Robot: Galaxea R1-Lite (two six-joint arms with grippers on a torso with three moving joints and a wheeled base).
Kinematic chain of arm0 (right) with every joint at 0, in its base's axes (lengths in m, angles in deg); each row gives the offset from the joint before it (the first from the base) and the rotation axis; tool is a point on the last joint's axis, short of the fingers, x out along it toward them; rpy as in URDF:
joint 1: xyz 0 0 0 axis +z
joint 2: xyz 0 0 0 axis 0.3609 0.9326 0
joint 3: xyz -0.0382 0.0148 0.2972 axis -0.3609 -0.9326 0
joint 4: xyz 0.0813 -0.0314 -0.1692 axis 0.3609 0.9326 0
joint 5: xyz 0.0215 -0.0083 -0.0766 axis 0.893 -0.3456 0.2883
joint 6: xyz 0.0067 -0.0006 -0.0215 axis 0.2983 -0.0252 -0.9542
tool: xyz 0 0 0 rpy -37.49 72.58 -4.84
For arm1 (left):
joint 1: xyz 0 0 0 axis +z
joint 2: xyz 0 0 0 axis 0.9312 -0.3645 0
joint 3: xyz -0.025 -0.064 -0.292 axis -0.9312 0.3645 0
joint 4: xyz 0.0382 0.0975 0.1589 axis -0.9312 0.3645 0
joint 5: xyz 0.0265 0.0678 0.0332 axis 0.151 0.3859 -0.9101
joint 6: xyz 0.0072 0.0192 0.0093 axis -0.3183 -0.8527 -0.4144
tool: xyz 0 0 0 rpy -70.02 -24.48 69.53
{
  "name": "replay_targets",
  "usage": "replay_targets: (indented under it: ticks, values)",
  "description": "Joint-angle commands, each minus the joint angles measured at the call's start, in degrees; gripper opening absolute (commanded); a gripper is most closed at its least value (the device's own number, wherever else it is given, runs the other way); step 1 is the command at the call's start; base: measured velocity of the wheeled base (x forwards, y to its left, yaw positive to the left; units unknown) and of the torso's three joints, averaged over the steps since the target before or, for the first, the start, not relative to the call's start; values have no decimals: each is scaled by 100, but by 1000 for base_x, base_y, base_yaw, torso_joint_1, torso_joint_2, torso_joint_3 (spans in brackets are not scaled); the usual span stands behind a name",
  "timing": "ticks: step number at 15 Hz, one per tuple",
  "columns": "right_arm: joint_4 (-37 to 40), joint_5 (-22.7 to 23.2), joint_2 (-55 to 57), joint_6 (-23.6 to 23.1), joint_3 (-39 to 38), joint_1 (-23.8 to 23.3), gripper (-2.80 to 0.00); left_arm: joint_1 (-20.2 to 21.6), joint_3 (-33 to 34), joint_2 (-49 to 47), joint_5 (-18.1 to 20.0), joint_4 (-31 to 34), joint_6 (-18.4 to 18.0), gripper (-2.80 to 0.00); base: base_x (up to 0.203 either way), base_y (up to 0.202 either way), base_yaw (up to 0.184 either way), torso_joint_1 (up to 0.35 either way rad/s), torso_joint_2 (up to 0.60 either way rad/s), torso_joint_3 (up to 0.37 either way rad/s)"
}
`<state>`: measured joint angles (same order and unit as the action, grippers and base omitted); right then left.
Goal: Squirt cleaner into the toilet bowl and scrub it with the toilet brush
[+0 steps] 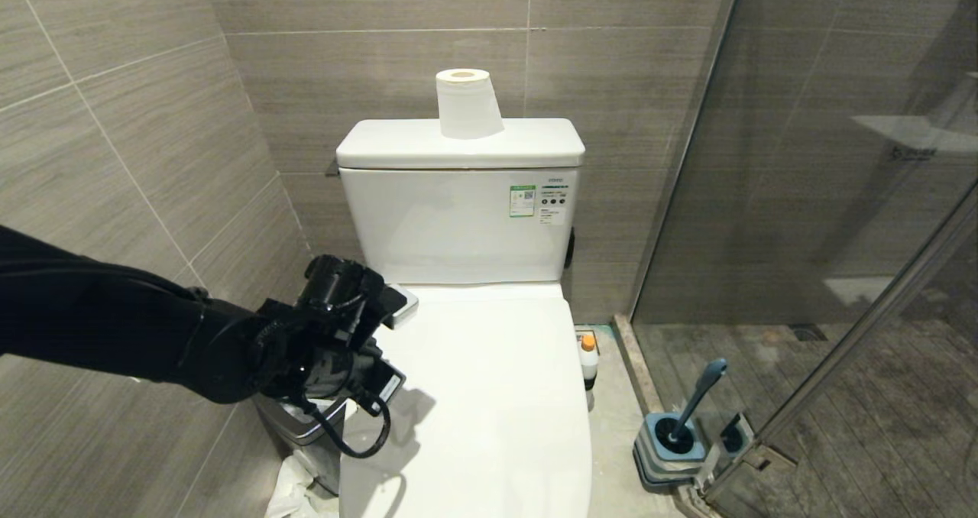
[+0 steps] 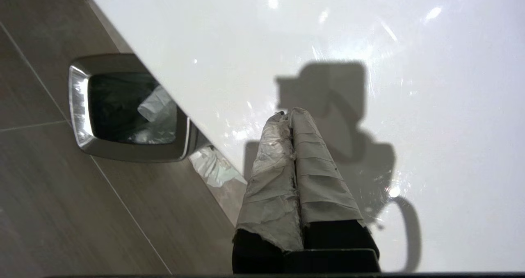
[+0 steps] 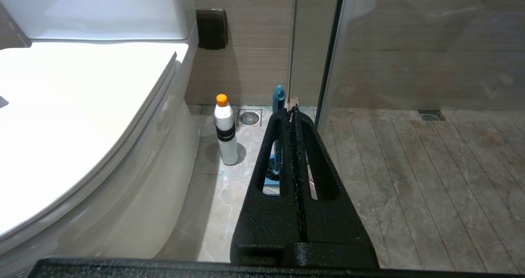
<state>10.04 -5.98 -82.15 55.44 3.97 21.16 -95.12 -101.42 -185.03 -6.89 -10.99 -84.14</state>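
The toilet point(image 1: 474, 396) stands against the tiled wall with its lid down, so the bowl is covered. A roll of toilet paper point(image 1: 466, 104) sits on top of the tank point(image 1: 458, 220).

The left gripper point(image 2: 289, 114) hangs over the left edge of the lid, its two taped fingers point(image 2: 320, 175) pressed together with nothing between them. Beside the toilet on that side is a small steel bin point(image 2: 78, 105) with crumpled paper in it.

The cleaner bottle point(image 1: 587, 361) stands upright on the floor just right of the toilet. The toilet brush point(image 1: 699, 396) leans in its holder point(image 1: 672, 445) farther right, near the glass shower door point(image 1: 840, 197).

The right gripper point(image 3: 293, 110) is low on the right side, fingers together and empty, pointing toward the brush.
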Motion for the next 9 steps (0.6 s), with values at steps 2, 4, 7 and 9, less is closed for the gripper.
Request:
replay_targets:
  ticks: [2,4,7,9]
  values:
    - [-7,2,0,3,-115,0,-280,128,-1092,532,88,1446,52,-280,0,0,0,0,0,0]
    - [-7,2,0,3,-121,0,-280,106,-1917,708,104,2679,302,-280,0,0,0,0,0,0]
    - [-7,2,0,3,-118,0,-280,-186,-2405,1072,-112,3841,916,-280,0,0,0,0,0,0]
    - [-7,2,0,3,-123,0,-280,-288,-2412,1109,-732,3877,1134,-280,0,0,0,0,0,0]
